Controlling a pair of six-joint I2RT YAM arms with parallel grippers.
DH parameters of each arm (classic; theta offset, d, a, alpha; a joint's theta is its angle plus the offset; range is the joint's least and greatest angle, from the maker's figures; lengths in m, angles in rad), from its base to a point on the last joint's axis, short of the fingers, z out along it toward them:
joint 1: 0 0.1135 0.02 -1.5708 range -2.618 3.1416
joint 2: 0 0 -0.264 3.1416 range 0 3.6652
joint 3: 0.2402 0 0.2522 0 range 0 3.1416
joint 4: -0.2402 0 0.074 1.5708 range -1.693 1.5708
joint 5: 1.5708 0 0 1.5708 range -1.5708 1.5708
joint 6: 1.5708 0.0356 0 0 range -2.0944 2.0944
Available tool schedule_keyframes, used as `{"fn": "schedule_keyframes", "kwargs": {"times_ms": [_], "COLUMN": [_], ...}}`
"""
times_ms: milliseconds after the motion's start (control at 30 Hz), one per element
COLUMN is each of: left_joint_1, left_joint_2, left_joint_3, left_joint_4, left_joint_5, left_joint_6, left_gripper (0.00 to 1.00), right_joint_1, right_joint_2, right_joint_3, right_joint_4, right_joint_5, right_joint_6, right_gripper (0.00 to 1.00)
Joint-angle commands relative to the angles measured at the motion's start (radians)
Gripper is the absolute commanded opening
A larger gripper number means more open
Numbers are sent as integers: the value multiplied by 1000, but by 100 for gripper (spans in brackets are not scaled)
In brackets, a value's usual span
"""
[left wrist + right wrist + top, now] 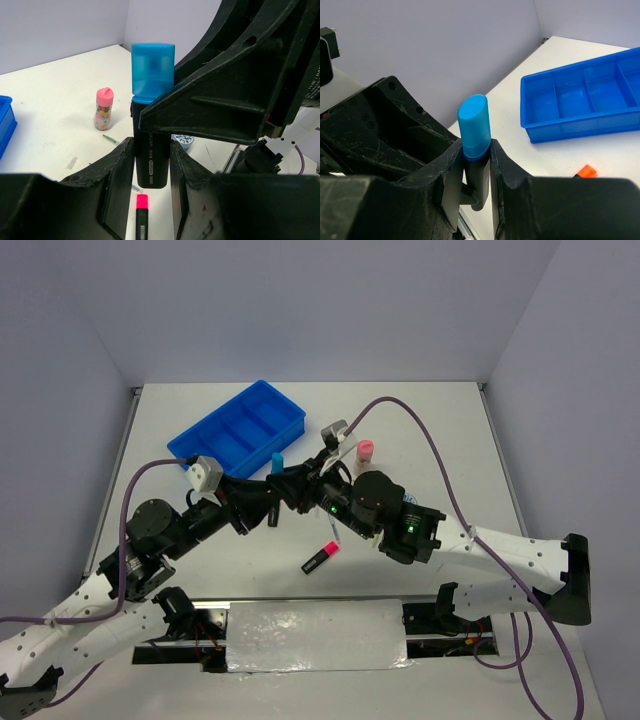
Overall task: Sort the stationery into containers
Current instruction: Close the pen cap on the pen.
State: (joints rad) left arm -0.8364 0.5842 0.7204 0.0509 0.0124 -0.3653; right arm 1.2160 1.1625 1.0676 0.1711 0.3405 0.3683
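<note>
A black highlighter with a blue cap (277, 461) is held above the table between both grippers. My left gripper (271, 506) is shut on its lower black body (152, 155). My right gripper (286, 482) is shut on it just below the cap (477, 155). The right gripper's finger (215, 110) crosses in front of the highlighter in the left wrist view. The blue divided tray (237, 430) lies at the far left and also shows in the right wrist view (580, 95). A pink-capped highlighter (321, 558) lies on the table below the grippers (142, 210).
A pink-capped little bottle (366, 450) stands right of the grippers (103, 108). A blue-white disc (184, 141) and a thin green pen (111, 139) lie beneath the arms. An orange cap (586, 171) shows near the tray. The two arms meet mid-table.
</note>
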Motion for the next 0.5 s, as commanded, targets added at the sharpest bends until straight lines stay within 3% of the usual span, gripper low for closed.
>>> {"fn": "schedule_keyframes", "kwargs": {"times_ms": [0,100,167,233,267,333,467], "left_joint_1": [-3,-3,-3,-3,-3,-3,-3], "left_joint_2": [-14,-15,-20,-26,-35,-52,-73], "left_joint_3": [56,73,80,97,102,105,111], "left_joint_4": [44,23,4,-14,-25,-26,-40], "left_joint_5": [15,55,76,119,133,176,182], "left_joint_6": [26,23,22,20,19,17,14], "left_gripper": [9,27,48,55,64,73,78], "right_joint_1": [13,11,14,11,11,11,7], "right_joint_2": [-1,-26,-49,-60,-73,-86,-113], "right_joint_3": [42,16,3,2,2,0,-1], "right_joint_4": [31,74,88,91,93,94,84], "right_joint_5": [-29,-70,-98,-119,-144,-155,-169], "right_joint_6": [0,-17,-26,-55,-63,-81,-95], "right_gripper": [0,0,0,0,0,0,0]}}
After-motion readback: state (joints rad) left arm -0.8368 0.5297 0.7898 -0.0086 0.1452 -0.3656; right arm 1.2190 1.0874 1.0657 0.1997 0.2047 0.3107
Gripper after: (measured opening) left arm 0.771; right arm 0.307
